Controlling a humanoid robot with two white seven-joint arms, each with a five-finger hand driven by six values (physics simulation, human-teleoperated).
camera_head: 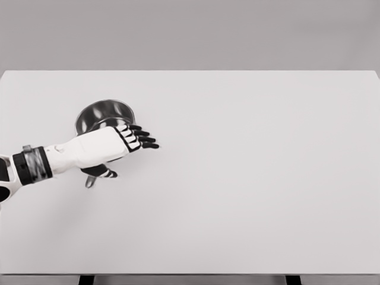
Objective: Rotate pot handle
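the wide white table top is seen with two dark legs at its near edge. the white left hand with black fingers is reached in from the left edge, its fingers extended and loose, nothing grasped. directly behind and partly covered by it, at the table's left, the round shiny metal pot is found. the pot's thin handle is pointed toward the near edge, its long axis running near to far, mostly hidden under the hand.

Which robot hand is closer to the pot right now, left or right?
Left. The left robot hand hovers over the pot, covering its near side and handle. The right robot hand is not in view.
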